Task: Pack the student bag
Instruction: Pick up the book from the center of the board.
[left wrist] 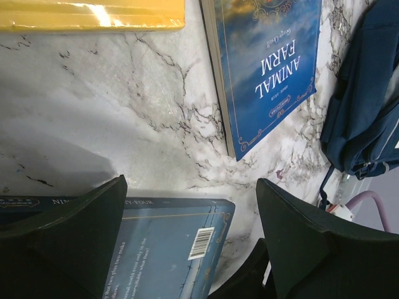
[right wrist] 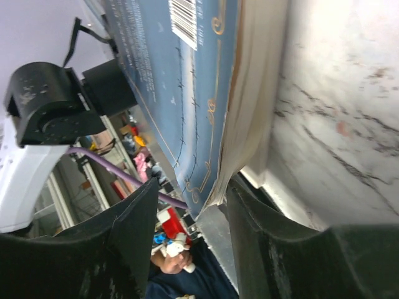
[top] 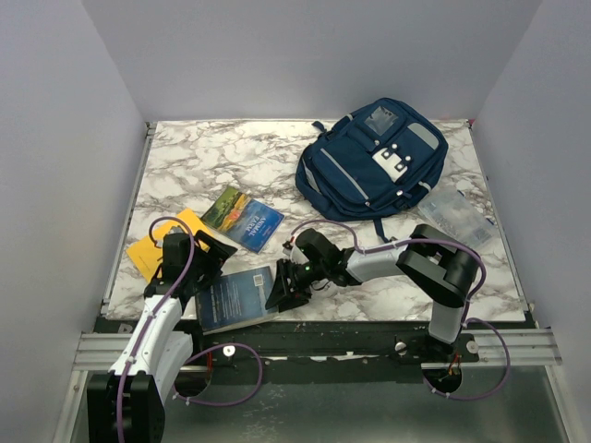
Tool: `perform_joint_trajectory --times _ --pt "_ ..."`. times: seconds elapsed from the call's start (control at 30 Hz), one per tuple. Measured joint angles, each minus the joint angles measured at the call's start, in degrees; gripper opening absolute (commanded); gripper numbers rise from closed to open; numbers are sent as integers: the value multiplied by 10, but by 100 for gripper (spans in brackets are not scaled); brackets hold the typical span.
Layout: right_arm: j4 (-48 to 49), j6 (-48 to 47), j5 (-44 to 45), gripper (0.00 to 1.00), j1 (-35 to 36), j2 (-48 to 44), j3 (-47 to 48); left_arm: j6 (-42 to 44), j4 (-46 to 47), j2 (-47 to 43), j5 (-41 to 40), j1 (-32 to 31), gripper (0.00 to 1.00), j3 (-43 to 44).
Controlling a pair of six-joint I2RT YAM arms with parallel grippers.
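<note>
The bag (top: 374,159) lies at the table's far right, just behind your right arm. You cannot tell from above whether it is open. Your right gripper (top: 284,288) straddles the near book's (top: 235,297) right edge, but whether it already bites is unclear. The book lies by the front edge, so a shallow pinch on the cover alone could let it fan open or slide off. Your left gripper (left wrist: 192,187) hangs wide open over its other end. Only the right wrist view shows pages between the fingers.
</note>
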Motion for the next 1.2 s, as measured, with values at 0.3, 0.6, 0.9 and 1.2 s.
perform_joint_trajectory --times 0.3,0.6,0.9,1.2 --pt "51 57 -12 35 0 1 0 0 1 -1 0 -1 86 -1" --pt "47 64 -5 0 -1 5 1 28 -21 -6 0 -10 86 11" --pt "-129 -87 50 0 -8 -45 81 151 -87 -7 36 -20 86 136" --pt "-224 -229 56 0 -110 -186 104 234 -115 -5 82 -23 90 256"
